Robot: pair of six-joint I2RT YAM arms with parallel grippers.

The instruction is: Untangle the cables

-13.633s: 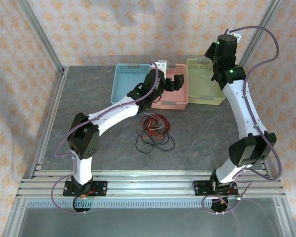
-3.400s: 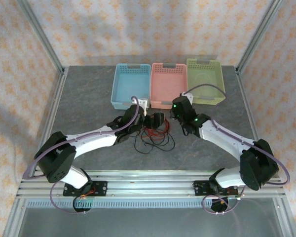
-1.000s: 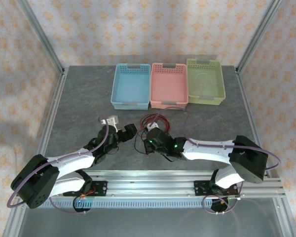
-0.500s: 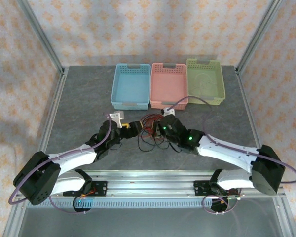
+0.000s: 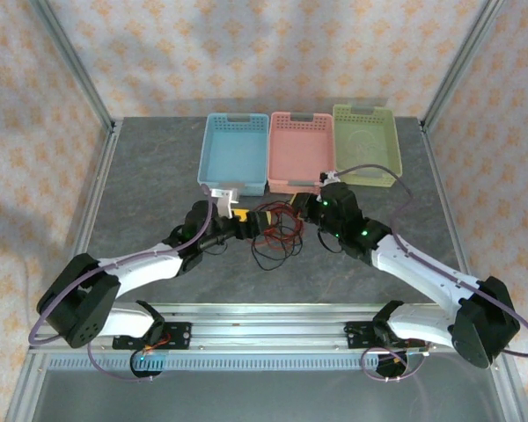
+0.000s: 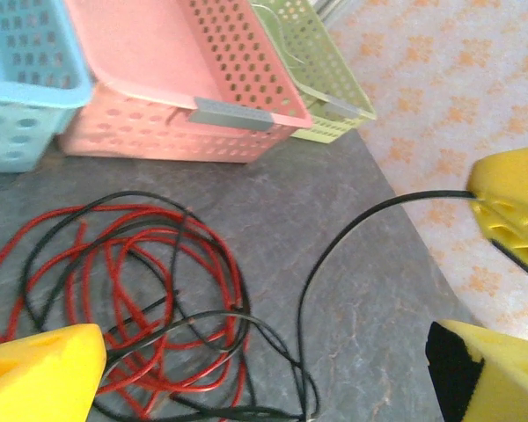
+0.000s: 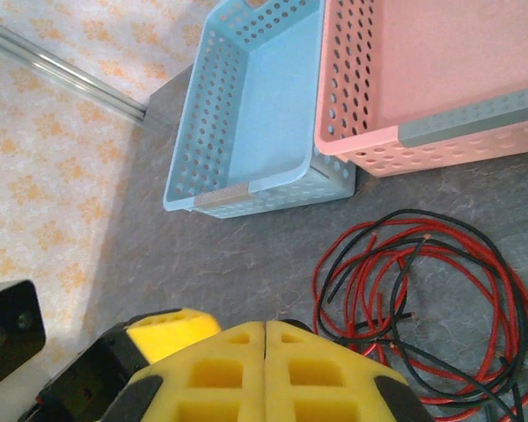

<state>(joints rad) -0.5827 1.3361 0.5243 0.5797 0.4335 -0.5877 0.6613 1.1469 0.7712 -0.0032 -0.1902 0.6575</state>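
Note:
The cables (image 5: 277, 232) lie in a loose tangle of red and black strands on the grey table, in front of the pink basket. My left gripper (image 5: 246, 220) stands open at the tangle's left edge. In the left wrist view its yellow fingertips (image 6: 37, 374) straddle the red loops (image 6: 158, 290) and a black cable (image 6: 334, 255). That black cable arcs up to my right gripper (image 6: 475, 195), which is shut on its end. My right gripper (image 5: 311, 209) sits at the tangle's right edge. In the right wrist view its pads (image 7: 266, 369) press together, with the tangle (image 7: 431, 290) beyond.
Three baskets stand in a row at the back: blue (image 5: 233, 185), pink (image 5: 301, 184) and green (image 5: 370, 178). A whitish strand (image 5: 363, 141) lies in the green one. Aluminium frame posts rise at the table's corners, and a rail runs along the near edge.
My right arm has swung from high up near the green basket to the tangle's right edge, staying shut. My left gripper has moved back and left, down to the tangle, still open.

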